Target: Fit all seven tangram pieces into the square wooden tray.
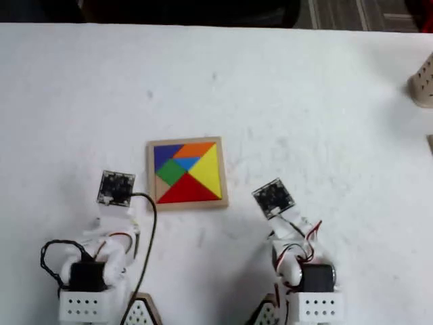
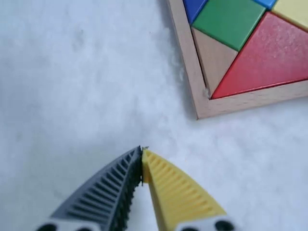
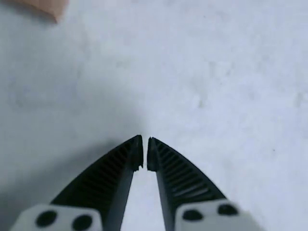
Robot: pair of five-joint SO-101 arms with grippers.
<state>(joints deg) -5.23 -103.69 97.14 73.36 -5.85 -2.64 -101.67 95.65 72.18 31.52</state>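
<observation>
Reading tray [image 1: 191,205] as full: 6 coloured pieces [image 1: 203,169], plus 1 tan triangle [image 2: 214,57] or gap. Left gripper [image 2: 142,153], right gripper [image 3: 145,142] both closed, empty.

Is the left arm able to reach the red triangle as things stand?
Probably yes: only bare table separates the left end effector from the tray, and the red triangle lies just inside its near corner.
</observation>
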